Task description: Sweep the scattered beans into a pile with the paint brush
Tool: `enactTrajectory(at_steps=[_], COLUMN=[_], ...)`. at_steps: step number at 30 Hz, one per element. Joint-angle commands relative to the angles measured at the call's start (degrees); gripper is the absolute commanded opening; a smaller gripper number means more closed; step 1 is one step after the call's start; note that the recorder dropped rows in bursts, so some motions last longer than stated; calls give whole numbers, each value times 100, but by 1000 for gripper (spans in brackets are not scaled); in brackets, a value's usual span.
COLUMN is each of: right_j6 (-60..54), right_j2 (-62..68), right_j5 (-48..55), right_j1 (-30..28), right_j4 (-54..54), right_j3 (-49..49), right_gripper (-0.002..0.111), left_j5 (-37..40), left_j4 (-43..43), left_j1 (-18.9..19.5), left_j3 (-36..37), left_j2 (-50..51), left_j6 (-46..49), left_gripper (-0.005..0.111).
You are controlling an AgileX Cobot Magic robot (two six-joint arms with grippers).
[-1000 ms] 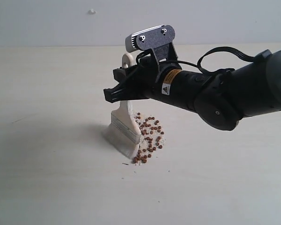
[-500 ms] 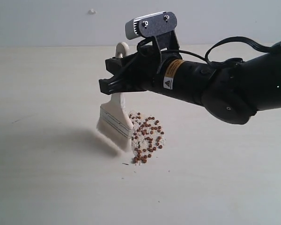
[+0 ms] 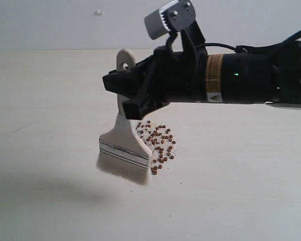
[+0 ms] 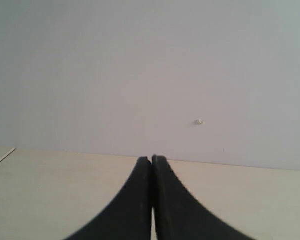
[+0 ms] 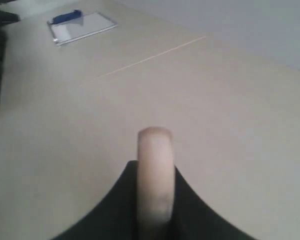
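The right claw (image 3: 124, 95) is clamped on the pale handle of the paint brush (image 3: 124, 152), whose rounded, holed end sticks up above the black fingers. The brush hangs tilted, its silver ferrule and white bristles low, and seems to be just clear of the bench (image 3: 50, 100). Just beside the brush head, on its right in the exterior view, the reddish-brown beans (image 3: 159, 142) lie on the bench loosely scattered amid whitish crumbs. A yellow sticker (image 3: 213, 78) with a warning triangle wraps the right arm; its print is too small to read. The left claw (image 4: 152, 165) is closed on nothing, its fingers pressed together, and points toward a plain wall (image 4: 140, 65).
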Motion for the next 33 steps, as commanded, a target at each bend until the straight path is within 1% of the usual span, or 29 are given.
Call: enactTrajectory(at_steps=[1, 3, 7, 12, 15, 20, 23, 27, 29, 33], right_j6=[332, 371, 989, 2192, 2222, 2504, 2613, 2762, 2751, 2678], right_j2=[-123, -123, -123, -132, -132, -206, -522, -1325, -1695, -2584], right_j5=[-2208, -2655, -2613, -2691, -2576, -2511, -2122, -1142, -970, -985], right_j1=[-600, -733, -732, -732, -732, -732, -732, -749, -790, -1007], right_j4=[-978, -978, -1348, -1948, -2520, -2837, -2890, -2972, -3018, -3092], right_j3=[311, 414, 413, 413, 413, 413, 467, 682, 801, 1047], right_gripper=[0, 0, 0, 0, 0, 0, 0, 0, 0, 0], left_j5=[60, 60, 60, 60, 60, 60, 60, 60, 60, 60], left_j4=[-7, -7, -7, -7, -7, -7, -7, -7, -7, -7], left_j1=[13, 13, 13, 13, 13, 13, 13, 13, 13, 13], left_j3=[33, 33, 33, 33, 33, 33, 33, 33, 33, 33], left_j2=[-28, -28, -28, -28, -28, -28, -28, -28, -28, -28], left_j6=[19, 19, 19, 19, 19, 19, 19, 19, 19, 19], left_gripper=[0, 0, 0, 0, 0, 0, 0, 0, 0, 0])
